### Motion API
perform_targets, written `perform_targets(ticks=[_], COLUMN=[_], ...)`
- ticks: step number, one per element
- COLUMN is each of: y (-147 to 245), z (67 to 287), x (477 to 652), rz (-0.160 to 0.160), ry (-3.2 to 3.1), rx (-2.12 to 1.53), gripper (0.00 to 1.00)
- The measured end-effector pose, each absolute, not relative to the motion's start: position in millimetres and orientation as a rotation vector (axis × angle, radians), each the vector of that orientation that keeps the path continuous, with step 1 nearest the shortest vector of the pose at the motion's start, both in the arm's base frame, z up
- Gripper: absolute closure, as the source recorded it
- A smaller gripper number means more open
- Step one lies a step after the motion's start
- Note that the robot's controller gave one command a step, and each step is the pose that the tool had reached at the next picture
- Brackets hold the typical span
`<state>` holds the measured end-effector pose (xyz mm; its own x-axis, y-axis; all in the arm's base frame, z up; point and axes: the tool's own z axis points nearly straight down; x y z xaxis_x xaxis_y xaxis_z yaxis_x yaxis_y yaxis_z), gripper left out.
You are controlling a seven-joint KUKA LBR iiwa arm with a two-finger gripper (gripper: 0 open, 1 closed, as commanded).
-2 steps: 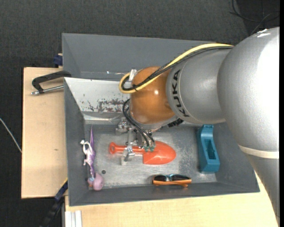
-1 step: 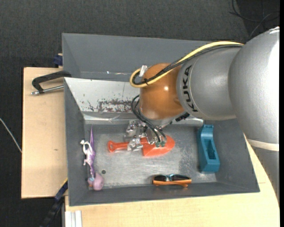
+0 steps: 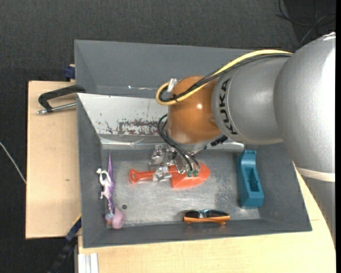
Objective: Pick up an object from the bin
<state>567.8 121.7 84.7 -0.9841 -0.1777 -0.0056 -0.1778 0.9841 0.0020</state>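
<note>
Dark speckly floor (image 3: 37,32) beyond the grey bin (image 3: 88,181) and the tan boards (looks like carpet, hard to say). A thin white cord (image 3: 13,162) lies on it at left, with black cables (image 3: 303,16) at top right.

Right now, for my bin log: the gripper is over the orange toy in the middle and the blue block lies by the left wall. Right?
No. The camera view shows the blue block by the right wall, not the left; a purple toy lies by the left one. The gripper is over the orange toy in the middle.
</note>
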Motion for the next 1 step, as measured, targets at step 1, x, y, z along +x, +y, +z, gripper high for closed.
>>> perform_targets(ticks=[1], y=[114.0], z=[154.6], x=[556.3], rz=[0.003], ry=[3.125], rx=[-0.287], gripper=[1.00])
